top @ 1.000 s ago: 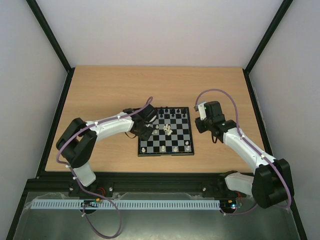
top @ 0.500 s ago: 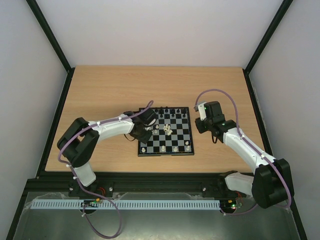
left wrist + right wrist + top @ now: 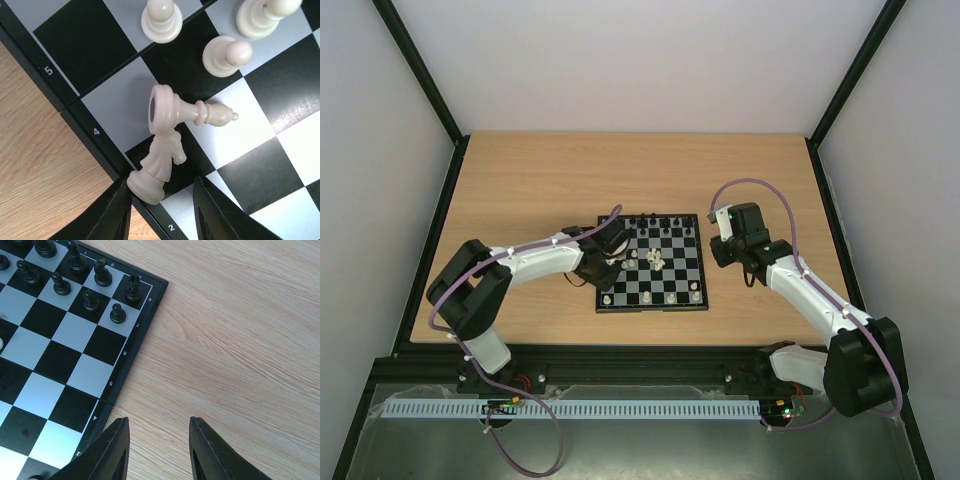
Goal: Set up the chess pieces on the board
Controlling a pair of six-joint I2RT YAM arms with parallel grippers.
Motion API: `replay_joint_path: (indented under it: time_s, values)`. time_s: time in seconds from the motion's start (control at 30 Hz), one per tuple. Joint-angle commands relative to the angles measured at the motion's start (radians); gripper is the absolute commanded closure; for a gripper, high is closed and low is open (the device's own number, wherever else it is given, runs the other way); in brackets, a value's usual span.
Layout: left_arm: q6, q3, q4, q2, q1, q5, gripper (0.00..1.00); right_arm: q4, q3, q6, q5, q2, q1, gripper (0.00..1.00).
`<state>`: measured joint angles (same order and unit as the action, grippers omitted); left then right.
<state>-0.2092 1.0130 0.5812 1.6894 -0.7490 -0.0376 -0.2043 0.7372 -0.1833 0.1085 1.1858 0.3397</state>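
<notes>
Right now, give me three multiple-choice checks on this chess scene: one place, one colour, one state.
1. The right end effector hovers over: A) bare table beside the board B) the board's centre C) the left arm.
2. The knight by the left end effector is: A) black B) red C) cream-white.
3. The bishop beside it is: A) upright B) lying on its side C) stacked on a pawn.
Key: 1 A, wood grain shows between its fingers; 2 C, pale against the dark square; 3 B, its round base faces the camera.
</notes>
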Motion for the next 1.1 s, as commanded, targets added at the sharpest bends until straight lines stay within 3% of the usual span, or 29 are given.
replay_joint_path:
  time_s: [0.0,0.23,0.57,1.07]
  values:
    - [0.01,-0.006,0.014,-0.006,-0.008,0.02,0.65,-0.031,-0.005,-0.01,-0.01,0.005,-0.002,0.65]
    - [0.015,0.01,0.008,-0.009,-0.015,-0.048,0.59,-0.033,-0.005,-0.01,-0.014,0.007,-0.003,0.65]
    - [0.068,-0.002,-0.055,-0.008,-0.035,-0.019,0.59,-0.036,-0.004,-0.012,-0.018,0.015,-0.003,0.65]
    - [0.034,-0.022,-0.011,-0.001,-0.065,-0.017,0.74,-0.04,-0.004,-0.013,-0.021,0.017,-0.003,0.64]
